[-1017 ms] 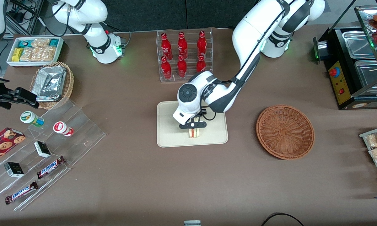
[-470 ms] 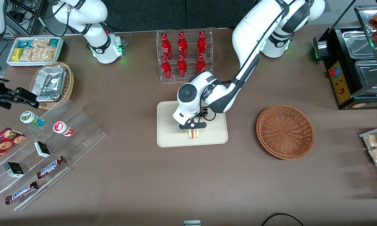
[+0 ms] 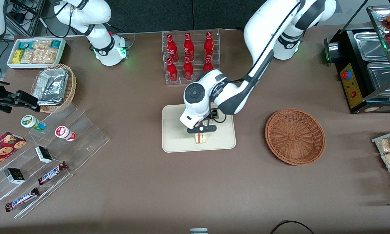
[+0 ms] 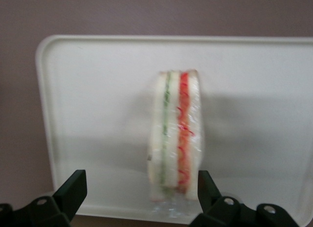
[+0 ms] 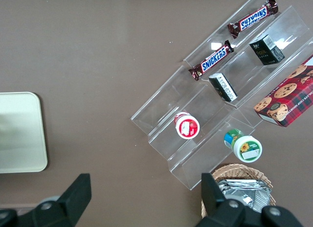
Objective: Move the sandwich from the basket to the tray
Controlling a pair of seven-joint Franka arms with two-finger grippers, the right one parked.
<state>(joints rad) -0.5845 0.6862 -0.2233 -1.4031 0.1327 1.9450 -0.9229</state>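
The gripper (image 3: 201, 129) hangs just above the sandwich (image 3: 200, 137), over the tray (image 3: 175, 143). Its fingers (image 4: 73, 190) are spread wide apart, one on each side of the sandwich, and they do not touch it. The sandwich (image 4: 175, 139) stands on its edge on the tray (image 4: 98, 90), with its green, orange and red stripes showing. It sits about in the middle of the tray.

The tray lies flat near the middle of a big brown table (image 3: 195, 188). The basket (image 3: 295, 136) sits beside the tray, toward the working arm's end of the table, well apart from it. Nothing shows inside it.

Farther from the front camera than the tray is a clear rack of red bottles (image 3: 190, 57).

Toward the parked arm's end there is a clear stepped stand (image 3: 52, 156) with two candy bars (image 3: 52, 173), small dark boxes (image 3: 44, 154) and two little tubs (image 3: 65, 133). A red cookie box (image 3: 5, 150) lies next to it. A pale basket with foil trays (image 3: 53, 87) and a white bin of snacks (image 3: 35, 52) sit farther from the front camera.

At the working arm's end stands a black machine with metal pans (image 3: 367, 65). Bags of snacks (image 3: 389, 152) lie on a rack nearer the front camera.
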